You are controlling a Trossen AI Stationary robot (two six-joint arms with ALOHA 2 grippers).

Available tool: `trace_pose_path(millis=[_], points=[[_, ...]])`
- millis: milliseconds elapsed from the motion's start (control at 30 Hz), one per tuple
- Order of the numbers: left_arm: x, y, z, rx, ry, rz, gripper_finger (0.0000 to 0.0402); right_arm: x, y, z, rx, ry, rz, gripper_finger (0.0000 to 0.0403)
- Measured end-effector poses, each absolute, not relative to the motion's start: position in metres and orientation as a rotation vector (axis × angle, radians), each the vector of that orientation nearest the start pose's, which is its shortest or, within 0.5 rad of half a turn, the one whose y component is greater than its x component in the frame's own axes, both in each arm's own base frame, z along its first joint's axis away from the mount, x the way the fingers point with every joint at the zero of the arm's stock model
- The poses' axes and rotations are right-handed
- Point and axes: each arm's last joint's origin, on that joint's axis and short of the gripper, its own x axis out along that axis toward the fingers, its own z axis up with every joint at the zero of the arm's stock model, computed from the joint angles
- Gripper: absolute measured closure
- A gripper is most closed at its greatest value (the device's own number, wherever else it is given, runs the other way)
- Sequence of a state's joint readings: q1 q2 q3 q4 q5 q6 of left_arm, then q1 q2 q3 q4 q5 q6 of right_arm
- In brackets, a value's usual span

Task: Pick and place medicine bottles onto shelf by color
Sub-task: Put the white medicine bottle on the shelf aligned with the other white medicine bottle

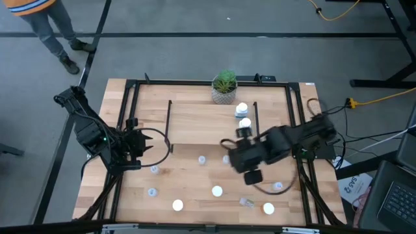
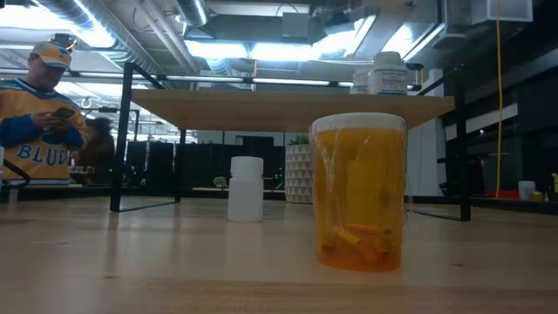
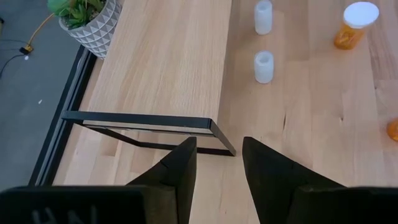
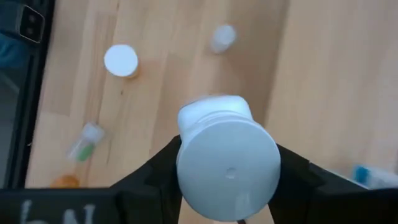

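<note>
My right end effector (image 4: 227, 171) is clenched on a white medicine bottle (image 4: 227, 158), carried above the tabletop (image 1: 188, 182) just in front of the shelf (image 1: 201, 120), where two white bottles (image 1: 242, 116) already stand at the right end. My grip sits high, so the bottle could tilt and topple those neighbours. My left end effector (image 3: 217, 158) hangs released near the shelf's left frame.

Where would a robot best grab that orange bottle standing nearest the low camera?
Probably around the clear orange wall of the orange bottle, below its pale cap, coming from above with fingers either side. It stands upright, round and straight-sided, so opposite sides offer an even hold.
</note>
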State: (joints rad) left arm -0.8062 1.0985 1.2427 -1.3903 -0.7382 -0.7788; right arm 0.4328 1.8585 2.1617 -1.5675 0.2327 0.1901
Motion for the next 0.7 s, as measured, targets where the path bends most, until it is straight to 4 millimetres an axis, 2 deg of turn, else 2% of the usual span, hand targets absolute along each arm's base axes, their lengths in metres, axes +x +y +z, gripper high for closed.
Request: trace_pose_path(millis=[67,167,233,333,500,700], points=[[0.126,-0.104,0.349,0.141,0.82,0.275,0.0278,0.295,0.133,0.406,-0.236,1.164,0.018,0.023],[0.126,-0.103,0.349,0.141,0.82,0.275,0.0278,0.27,0.124,0.409,-0.237,1.142,-0.068,0.023],[0.126,-0.104,0.349,0.142,0.82,0.275,0.0278,0.254,0.116,0.405,-0.213,1.149,-0.122,0.023],[0.126,-0.103,0.349,0.141,0.82,0.275,0.0278,0.236,0.104,0.388,-0.169,1.184,-0.182,0.023],[0.126,-0.103,0.349,0.141,0.82,0.275,0.0278,0.235,0.096,0.366,-0.138,1.116,-0.173,0.023],[0.126,-0.104,0.349,0.141,0.819,0.275,0.0278,0.254,0.076,0.342,-0.099,1.174,-0.266,0.023]])
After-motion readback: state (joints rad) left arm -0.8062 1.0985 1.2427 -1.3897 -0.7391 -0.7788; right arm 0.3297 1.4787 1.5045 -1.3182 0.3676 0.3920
